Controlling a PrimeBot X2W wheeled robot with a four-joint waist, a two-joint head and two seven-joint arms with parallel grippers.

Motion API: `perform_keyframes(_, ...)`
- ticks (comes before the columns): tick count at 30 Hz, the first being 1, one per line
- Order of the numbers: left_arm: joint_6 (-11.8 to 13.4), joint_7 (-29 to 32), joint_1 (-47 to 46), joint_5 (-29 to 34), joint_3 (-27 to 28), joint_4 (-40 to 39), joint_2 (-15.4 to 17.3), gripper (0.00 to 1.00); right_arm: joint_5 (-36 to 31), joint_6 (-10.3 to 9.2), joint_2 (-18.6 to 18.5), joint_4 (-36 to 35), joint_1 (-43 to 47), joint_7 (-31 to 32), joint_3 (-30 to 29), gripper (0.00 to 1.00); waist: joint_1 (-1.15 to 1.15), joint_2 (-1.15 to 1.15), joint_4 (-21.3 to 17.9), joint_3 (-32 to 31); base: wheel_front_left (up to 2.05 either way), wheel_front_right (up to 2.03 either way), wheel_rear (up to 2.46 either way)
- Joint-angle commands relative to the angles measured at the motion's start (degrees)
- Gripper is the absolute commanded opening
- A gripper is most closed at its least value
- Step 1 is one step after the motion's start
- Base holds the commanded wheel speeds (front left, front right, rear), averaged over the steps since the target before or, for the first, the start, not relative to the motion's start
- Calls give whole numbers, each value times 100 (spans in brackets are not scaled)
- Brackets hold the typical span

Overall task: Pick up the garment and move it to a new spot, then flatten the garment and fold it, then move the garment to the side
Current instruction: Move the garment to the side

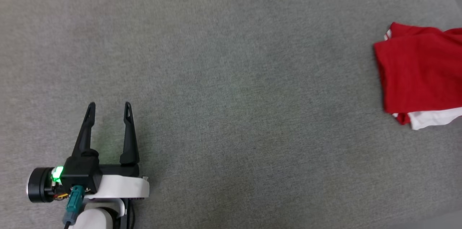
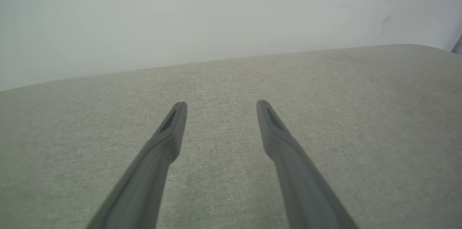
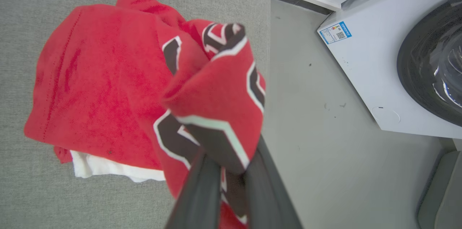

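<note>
The right claw [image 3: 231,171] pinches the garment [image 3: 101,88], its black lettering crumpled and unreadable. The left claw [image 1: 109,106] stands spread. The washer label [image 3: 335,32] is too small to read.

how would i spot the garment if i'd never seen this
On the grey fabric surface, look at the right edge, nearest the white washing machine. The garment lies bunched there, one fold pinched in the right claw. It is bright red with white sleeve cloth and black white-outlined lettering.
</note>
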Motion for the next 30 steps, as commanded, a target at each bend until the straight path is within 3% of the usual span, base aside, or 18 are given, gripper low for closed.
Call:
perform_keyframes(1,-21,-13,-115,50,8,-56,32,100,-114,-9,114,207,-125,-65,-109,0,-1,0,-8,327,0,0,0)
perform_keyframes(4,-23,-13,-230,54,30,-104,76,100,-462,-10,240,740,-333,-268,-431,0,-1,0,15,571,0,0,0)
perform_keyframes(12,-48,-13,-399,82,5,-200,124,100,-1413,-9,1028,1947,-626,-852,-1206,0,-1,0,60,890,0,0,0)
perform_keyframes(13,-46,-13,-395,78,3,-187,123,100,-1492,-9,1110,2049,-644,-879,-1280,13,-1,0,61,863,0,0,0)
perform_keyframes(14,-43,-13,-379,70,5,-176,121,100,-1600,-10,1162,2114,-672,-953,-1341,82,-1,0,60,830,0,0,0)
perform_keyframes(15,-41,-13,-366,58,2,-163,113,100,-1726,-10,1202,2188,-701,-1025,-1404,100,-1,0,64,774,0,0,0)
perform_keyframes(22,34,-14,-166,-24,-19,-66,21,100,-2872,-9,1358,2113,-893,-2143,-1857,100,-1,0,133,182,0,0,0)
perform_keyframes(30,148,-14,196,-124,-88,-1,-109,100,-3822,-9,2121,1278,-658,-3570,-2634,100,-1,0,323,-509,0,0,0)
